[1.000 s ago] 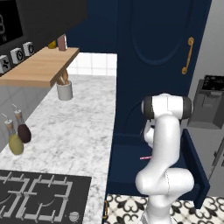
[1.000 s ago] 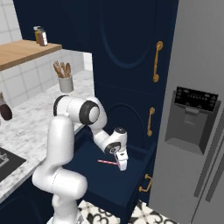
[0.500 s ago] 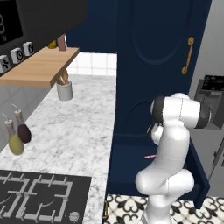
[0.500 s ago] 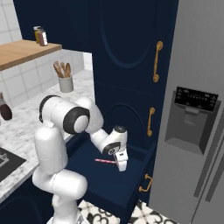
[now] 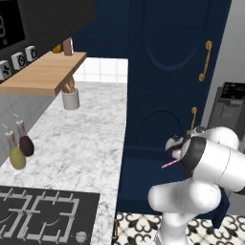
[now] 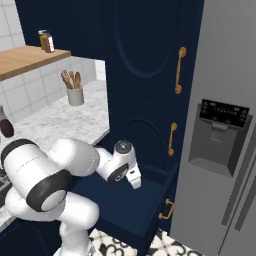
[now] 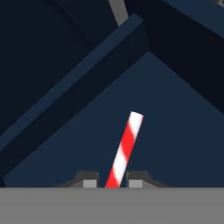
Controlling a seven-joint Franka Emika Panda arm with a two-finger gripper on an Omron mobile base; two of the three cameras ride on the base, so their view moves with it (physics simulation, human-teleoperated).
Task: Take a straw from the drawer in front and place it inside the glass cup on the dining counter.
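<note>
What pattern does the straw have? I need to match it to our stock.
Red and white diagonal stripes on the straw, clearest in the hand view.

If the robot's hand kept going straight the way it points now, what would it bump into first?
Probably the navy floor of the drawer. The hand, shut on the straw, looks down into the box, and the straw's far tip would likely touch first, though depth is hard to judge.

Matt navy drawer (image 7: 175, 113), glossy red-white striped straw (image 7: 124, 148), veined marble counter (image 5: 81, 139)
</note>
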